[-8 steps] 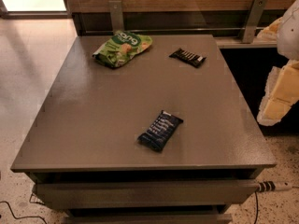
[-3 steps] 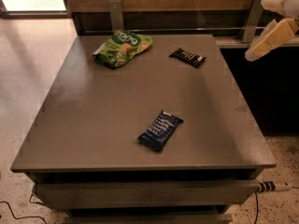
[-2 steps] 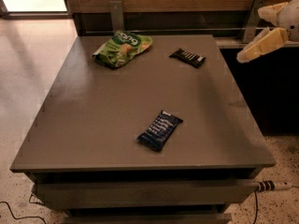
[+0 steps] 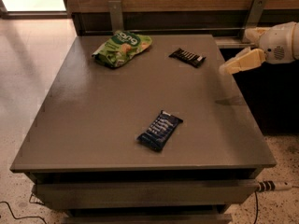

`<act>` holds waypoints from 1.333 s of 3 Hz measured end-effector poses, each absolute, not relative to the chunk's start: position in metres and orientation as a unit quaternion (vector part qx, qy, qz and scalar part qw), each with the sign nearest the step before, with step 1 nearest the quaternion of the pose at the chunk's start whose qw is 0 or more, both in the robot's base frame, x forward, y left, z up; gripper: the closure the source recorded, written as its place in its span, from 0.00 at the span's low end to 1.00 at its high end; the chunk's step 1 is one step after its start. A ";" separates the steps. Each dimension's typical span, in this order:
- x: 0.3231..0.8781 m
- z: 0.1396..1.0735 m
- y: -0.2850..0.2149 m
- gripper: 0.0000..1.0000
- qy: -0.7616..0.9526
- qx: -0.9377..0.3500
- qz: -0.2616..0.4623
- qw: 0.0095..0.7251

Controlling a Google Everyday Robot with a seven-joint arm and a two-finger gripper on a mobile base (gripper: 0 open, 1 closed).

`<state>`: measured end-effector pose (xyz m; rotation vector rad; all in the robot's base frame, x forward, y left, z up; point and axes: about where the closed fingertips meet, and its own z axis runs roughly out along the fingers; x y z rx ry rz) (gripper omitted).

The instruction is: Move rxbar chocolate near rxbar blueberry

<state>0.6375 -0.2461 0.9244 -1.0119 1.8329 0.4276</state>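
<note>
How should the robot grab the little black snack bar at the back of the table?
Grip the rxbar chocolate at its middle, across its narrow width. Come straight down from above: it lies flat on the table, leaving nothing to get under. The gripper hangs to its right in the camera view, by the table's right edge.

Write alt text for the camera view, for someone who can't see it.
A robot's gripper hovers over the right edge of a gray table, just right of a black chocolate bar lying near the far side. A dark blue blueberry bar lies toward the front middle, and a green snack bag sits at the far left.
</note>
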 end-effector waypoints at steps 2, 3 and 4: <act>0.676 0.909 -0.227 0.00 0.743 -0.412 0.184 0.494; 0.704 0.896 -0.216 0.00 0.739 -0.404 0.190 0.505; 0.725 0.883 -0.210 0.00 0.745 -0.394 0.193 0.503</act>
